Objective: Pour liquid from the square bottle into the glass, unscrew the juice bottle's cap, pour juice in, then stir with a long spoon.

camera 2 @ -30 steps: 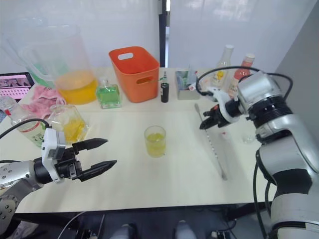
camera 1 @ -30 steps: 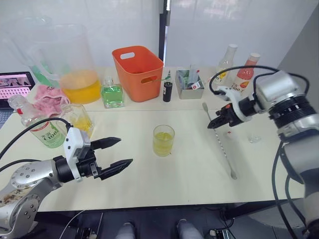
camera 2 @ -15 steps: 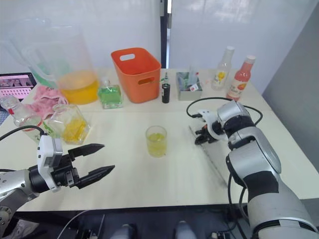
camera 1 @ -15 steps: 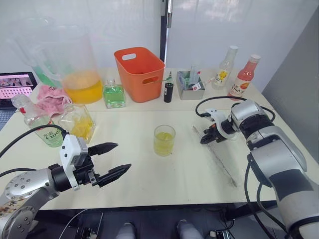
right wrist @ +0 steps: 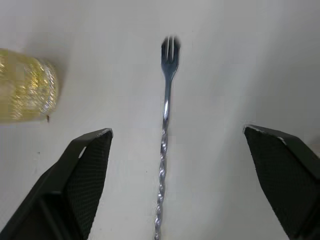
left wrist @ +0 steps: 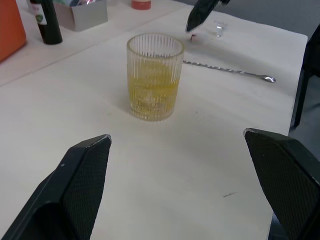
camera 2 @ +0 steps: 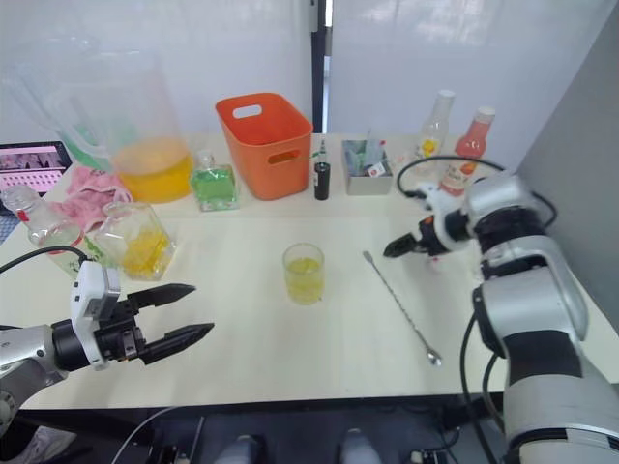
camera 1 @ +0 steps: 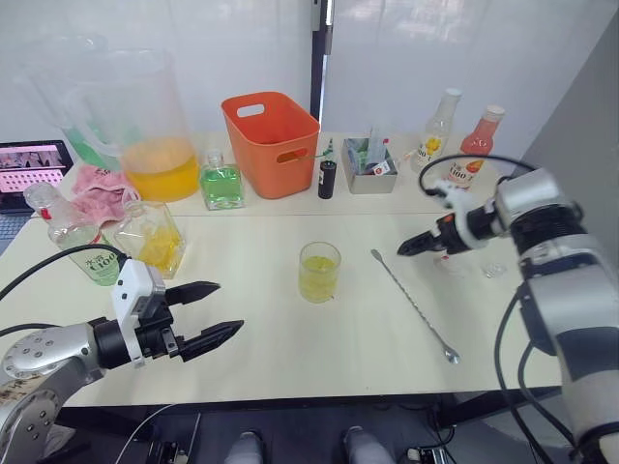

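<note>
Nearest me, the left gripper (camera 1: 211, 311) hangs over the table edge, jaws spread wide on nothing. Beyond it the glass (camera 1: 318, 272) stands mid-table with yellow liquid in it. The long spoon (camera 1: 412, 304) now lies flat beside it; half a second ago the right gripper (right wrist: 170, 150) was down at it, now lifted clear, jaws apart. Stirring looks finished. Further left, the juice bottle (camera 1: 81, 246) reads "C100".

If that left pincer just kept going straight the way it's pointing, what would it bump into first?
Most likely the glass. The open left pincer points across bare table, and its wrist view has the glass straight ahead between the fingers. The spoon lies beyond it. Depth is hard to judge.
</note>
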You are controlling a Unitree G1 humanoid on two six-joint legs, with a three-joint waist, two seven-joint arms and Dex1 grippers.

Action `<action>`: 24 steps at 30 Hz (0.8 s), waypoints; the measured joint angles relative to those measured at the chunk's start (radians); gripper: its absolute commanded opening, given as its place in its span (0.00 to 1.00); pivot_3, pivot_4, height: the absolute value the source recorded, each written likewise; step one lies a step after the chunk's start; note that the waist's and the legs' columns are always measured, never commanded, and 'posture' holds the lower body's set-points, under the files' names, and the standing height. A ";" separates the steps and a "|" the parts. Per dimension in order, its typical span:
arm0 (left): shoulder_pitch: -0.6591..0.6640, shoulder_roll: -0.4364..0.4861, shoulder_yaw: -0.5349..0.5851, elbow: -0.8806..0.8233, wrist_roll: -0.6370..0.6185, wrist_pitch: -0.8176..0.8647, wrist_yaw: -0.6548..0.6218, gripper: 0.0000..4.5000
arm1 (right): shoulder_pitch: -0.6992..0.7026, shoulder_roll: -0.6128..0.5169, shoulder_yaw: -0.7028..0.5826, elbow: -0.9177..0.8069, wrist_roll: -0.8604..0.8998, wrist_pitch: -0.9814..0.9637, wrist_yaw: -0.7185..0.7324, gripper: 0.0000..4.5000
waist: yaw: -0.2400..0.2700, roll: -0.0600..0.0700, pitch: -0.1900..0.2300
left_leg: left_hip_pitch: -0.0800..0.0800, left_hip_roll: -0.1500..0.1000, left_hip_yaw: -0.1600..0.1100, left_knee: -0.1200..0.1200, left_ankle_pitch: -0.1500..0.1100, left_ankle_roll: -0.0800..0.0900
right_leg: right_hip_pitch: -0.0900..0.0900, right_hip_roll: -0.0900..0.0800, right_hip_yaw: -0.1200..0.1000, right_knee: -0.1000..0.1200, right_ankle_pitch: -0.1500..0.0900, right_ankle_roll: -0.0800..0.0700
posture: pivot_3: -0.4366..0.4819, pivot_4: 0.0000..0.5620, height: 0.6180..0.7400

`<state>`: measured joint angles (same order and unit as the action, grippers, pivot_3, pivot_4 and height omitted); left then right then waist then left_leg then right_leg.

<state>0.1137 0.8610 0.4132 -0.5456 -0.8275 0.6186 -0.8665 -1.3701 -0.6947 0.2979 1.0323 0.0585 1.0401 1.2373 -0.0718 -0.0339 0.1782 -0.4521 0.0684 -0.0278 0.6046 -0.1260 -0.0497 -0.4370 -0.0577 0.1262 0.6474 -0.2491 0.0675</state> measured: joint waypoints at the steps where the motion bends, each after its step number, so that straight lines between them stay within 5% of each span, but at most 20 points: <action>1: -0.003 0.005 0.000 0.014 0.002 0.000 -0.006 1.00 | 0.013 -0.024 -0.033 -0.037 0.016 -0.004 0.014 1.00 | 0.000 0.000 0.000 | 0.000 0.000 0.000 0.000 0.000 0.000 | 0.000 0.000 0.000 0.000 0.000 0.000 | 0.48 0.27 1.00; 7: 0.011 0.010 0.001 0.085 0.053 -0.022 -0.030 1.00 | 0.233 -0.155 -0.248 -0.335 0.135 -0.066 0.022 1.00 | 0.004 0.000 0.000 | 0.000 0.000 0.000 0.000 0.000 0.000 | 0.000 0.000 0.000 -0.001 -0.002 -0.001 | 0.48 0.27 1.00; 17: 0.103 -0.037 0.037 0.228 0.249 -0.225 -0.052 1.00 | 0.932 -0.168 -0.730 -0.839 0.402 -0.206 -0.004 1.00 | 0.004 0.000 0.000 | 0.008 0.000 0.001 0.001 0.000 0.000 | 0.010 0.000 0.001 -0.001 -0.008 0.003 | 0.48 0.27 1.00; 24: 0.163 -0.092 0.051 0.371 0.355 -0.399 -0.056 1.00 | 1.160 -0.107 -0.783 -0.902 0.412 -0.396 -0.063 1.00 | -0.001 -0.001 -0.001 | 0.014 0.000 0.001 0.003 -0.005 -0.008 | 0.014 -0.001 0.002 -0.002 -0.008 0.002 | 0.48 0.27 1.00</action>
<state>0.2765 0.7689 0.4643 -0.1745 -0.4723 0.2193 -0.9223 -0.2101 -0.8020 -0.4854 0.1305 0.4709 0.6440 1.1744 -0.0729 -0.0349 0.1775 -0.4385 0.0680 -0.0271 0.6078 -0.1309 -0.0573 -0.4228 -0.0586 0.1283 0.6452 -0.2570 0.0692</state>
